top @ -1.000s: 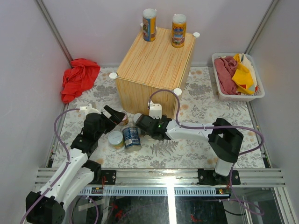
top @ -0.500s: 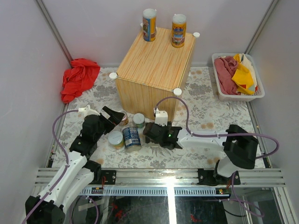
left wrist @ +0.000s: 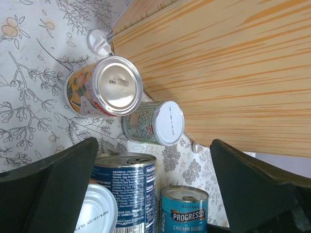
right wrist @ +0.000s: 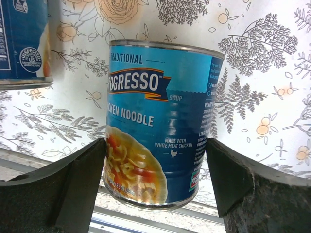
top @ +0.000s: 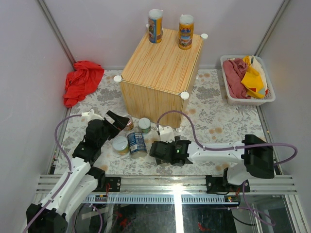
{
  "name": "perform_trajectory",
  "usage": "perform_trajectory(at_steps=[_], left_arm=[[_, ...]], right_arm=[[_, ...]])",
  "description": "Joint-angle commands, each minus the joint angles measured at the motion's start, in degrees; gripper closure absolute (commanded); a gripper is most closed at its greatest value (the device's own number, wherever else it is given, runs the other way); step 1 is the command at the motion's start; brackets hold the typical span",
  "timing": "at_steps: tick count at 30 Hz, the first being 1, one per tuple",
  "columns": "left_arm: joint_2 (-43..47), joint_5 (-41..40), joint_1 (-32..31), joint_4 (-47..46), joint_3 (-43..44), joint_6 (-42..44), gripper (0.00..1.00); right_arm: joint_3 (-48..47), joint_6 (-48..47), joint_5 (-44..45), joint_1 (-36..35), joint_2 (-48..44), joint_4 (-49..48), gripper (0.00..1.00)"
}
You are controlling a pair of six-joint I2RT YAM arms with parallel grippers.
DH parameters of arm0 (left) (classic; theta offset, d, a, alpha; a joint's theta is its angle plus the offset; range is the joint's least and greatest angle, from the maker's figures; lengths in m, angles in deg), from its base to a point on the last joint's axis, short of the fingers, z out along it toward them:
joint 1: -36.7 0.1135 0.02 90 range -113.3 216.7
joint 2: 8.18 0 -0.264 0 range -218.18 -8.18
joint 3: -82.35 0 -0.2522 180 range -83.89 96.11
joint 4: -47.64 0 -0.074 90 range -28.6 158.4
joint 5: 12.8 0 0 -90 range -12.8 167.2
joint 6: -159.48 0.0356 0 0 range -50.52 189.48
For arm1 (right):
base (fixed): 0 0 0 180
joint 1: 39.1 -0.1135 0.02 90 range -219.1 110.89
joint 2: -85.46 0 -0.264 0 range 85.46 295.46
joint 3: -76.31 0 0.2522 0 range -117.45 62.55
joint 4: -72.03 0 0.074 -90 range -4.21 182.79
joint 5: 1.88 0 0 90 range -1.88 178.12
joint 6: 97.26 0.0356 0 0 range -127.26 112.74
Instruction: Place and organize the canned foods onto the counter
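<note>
Two tall orange-blue cans (top: pixel 155 25) (top: pixel 185 31) stand at the far edge of the wooden counter (top: pixel 160 73). On the flowered mat before it are a short fruit-label can (left wrist: pixel 109 87), a green-label can (left wrist: pixel 155 124), a dark blue can (left wrist: pixel 129 189) and a silver-lidded can (left wrist: pixel 95 213). My right gripper (right wrist: pixel 155 179) (top: pixel 158 150) is shut on a blue Progresso soup can (right wrist: pixel 155 121), a finger pressed against each side. The left gripper (left wrist: pixel 155 194) (top: pixel 120 124) hovers wide open over the can cluster, holding nothing.
A red cloth (top: pixel 82 80) lies at the far left. A white basket (top: pixel 227 99) full of cloths sits at the right. Metal rails (top: pixel 170 184) run along the near edge, just in front of the held can. A second blue can (right wrist: pixel 22 43) stands left of it.
The right gripper has drawn back from the counter's base toward the near rails with the blue soup can, uncovering the green-label can. The left arm has hardly moved.
</note>
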Motion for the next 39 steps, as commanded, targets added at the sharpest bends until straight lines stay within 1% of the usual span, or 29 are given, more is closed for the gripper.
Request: perform_trajectory(at_steps=[1,10,19,24,28,35,39], left_arm=[[-1.3,0.3,-0.3,-1.1,0.9,0.9,0.00],[-3.3,0.6,-0.3,-2.2,2.4,2.5,0.00],[-3.1,-0.2,-0.2,-2.4,2.1,2.8,0.00],[-2.5,-0.5,-0.3,-2.8,1.0,2.0,0.00],[-2.6,-0.5,-0.2,-3.3,0.6,1.4,0.00],[-3.8,-0.2,-0.2,-4.1,0.7,1.3,0.00],[-3.9,-0.3,-0.2,-4.0,0.8,1.6,0.00]], right_arm=[[-6.0,-3.3,2.5,0.0,2.5,7.3,0.14],[-10.5,-6.8,0.4,2.0,6.4,7.1,0.11],[-13.7,-11.3,-1.7,2.0,6.9,9.2,0.00],[-13.7,-12.8,-1.7,3.0,6.8,9.3,0.00],[-13.3,-14.0,-1.7,5.3,6.8,8.4,0.01],[-14.4,-17.2,-8.1,10.8,8.6,5.5,0.02],[-15.6,-18.5,-11.4,11.7,11.1,4.6,0.02]])
